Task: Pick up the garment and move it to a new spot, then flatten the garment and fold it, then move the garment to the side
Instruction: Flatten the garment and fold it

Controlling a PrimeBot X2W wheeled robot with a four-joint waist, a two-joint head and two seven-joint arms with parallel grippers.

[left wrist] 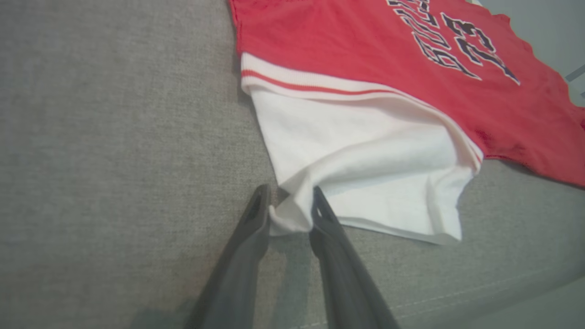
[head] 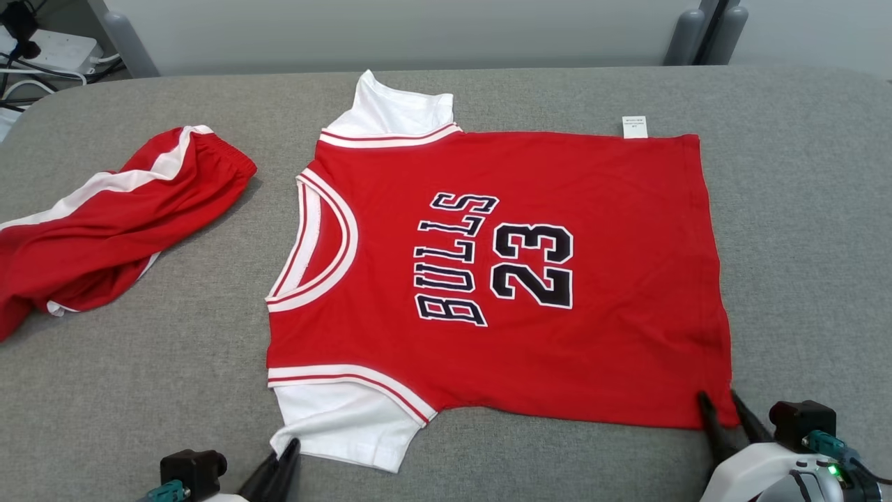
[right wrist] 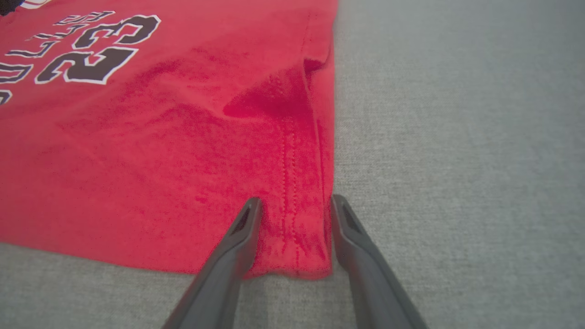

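The garment (head: pixel 613 209), a red jersey with white sleeves and "BULLS 23" on it, lies spread flat on the grey table (head: pixel 808 230), neck toward the left. My left gripper (head: pixel 290 447) is at the near white sleeve (left wrist: pixel 365 155). In the left wrist view my left gripper (left wrist: pixel 289 194) stands partly open, and the sleeve's corner is bunched between its fingers. My right gripper (head: pixel 718 399) is at the jersey's near right hem corner (right wrist: pixel 292 237). Seen from the right wrist, my right gripper (right wrist: pixel 295 203) stands open, one finger on each side of that corner.
A second red and white garment (head: pixel 118 223) lies crumpled at the table's left edge. A white power strip with cables (head: pixel 59 49) sits beyond the far left corner. Bare grey tabletop lies right of the jersey and along the near edge.
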